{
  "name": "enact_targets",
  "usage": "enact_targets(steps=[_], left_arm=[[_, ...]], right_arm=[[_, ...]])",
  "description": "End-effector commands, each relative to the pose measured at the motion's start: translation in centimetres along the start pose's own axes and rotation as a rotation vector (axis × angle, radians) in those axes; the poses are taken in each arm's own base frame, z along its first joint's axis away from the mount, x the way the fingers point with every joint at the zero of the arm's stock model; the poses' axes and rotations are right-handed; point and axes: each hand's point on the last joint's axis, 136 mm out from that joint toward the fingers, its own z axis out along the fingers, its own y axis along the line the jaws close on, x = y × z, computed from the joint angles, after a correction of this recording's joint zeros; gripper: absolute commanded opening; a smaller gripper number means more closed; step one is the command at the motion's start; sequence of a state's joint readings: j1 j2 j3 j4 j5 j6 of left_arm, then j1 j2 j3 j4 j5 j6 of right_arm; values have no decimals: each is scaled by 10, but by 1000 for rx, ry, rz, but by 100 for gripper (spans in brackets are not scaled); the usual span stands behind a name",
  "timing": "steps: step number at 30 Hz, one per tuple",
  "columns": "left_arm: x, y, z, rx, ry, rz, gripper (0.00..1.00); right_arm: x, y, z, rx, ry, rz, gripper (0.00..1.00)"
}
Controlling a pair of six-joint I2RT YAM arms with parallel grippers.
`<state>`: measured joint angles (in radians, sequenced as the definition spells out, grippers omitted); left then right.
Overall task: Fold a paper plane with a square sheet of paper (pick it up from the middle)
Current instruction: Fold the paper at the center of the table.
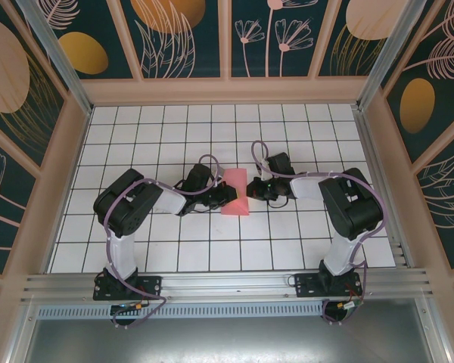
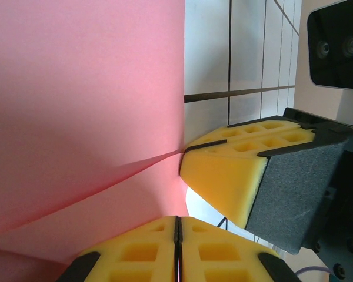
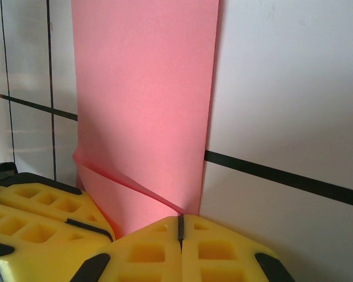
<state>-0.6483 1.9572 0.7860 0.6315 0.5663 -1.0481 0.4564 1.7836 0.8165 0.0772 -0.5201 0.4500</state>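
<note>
A white-tiled table [image 1: 174, 249], ruled in dark grid lines, lay inside a booth whose walls [image 1: 181, 38] carried dark teal panels painted with orange discs, pale leaves and flowers. An aluminium rail [image 1: 227, 283] ran along the table's near edge, and slanted metal posts [image 1: 57, 57] rose from its far corners.

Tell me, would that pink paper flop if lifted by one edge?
Probably floppy: the pink sheet looks thin and curves where a flap lifts. Likely very light, so a push might slide it over the smooth tiles.
</note>
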Motion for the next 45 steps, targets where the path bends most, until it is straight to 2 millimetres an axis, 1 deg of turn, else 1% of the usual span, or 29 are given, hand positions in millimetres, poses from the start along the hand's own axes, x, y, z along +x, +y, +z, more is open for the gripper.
enact_targets(steps=[1, 12, 21, 24, 27, 32, 34, 38, 41, 43, 45], left_arm=[[-1, 5, 6, -17, 3, 13, 12], [1, 11, 7, -36, 8, 4, 12], [3, 22, 5, -79, 3, -18, 12], [7, 28, 4, -94, 9, -33, 12], [10, 38, 1, -134, 9, -44, 11], [13, 48, 0, -164, 6, -66, 10], [13, 51, 0, -173, 3, -72, 9], [13, 55, -2, -194, -11, -80, 8], [13, 57, -4, -205, -16, -82, 7], [13, 58, -5, -211, -20, -83, 6], [13, 59, -6, -218, -25, -85, 5]], right_arm=[[-2, -1, 5, 12, 11, -12, 5], [0, -3, 5, 18, 15, -10, 5], [2, -5, 6, 23, 22, -6, 5], [-1, -1, 4, 20, 14, 2, 8], [-6, 7, -3, 10, -1, 1, 12], [-20, 25, -30, 6, -73, -8, 24], [-19, 28, -39, 8, -87, -9, 25], [-3, 31, -47, 20, -82, -11, 23], [12, 36, -47, 31, -66, -25, 16], [20, 41, -44, 33, -51, -26, 10], [31, 44, -37, 46, -27, -39, 7]])
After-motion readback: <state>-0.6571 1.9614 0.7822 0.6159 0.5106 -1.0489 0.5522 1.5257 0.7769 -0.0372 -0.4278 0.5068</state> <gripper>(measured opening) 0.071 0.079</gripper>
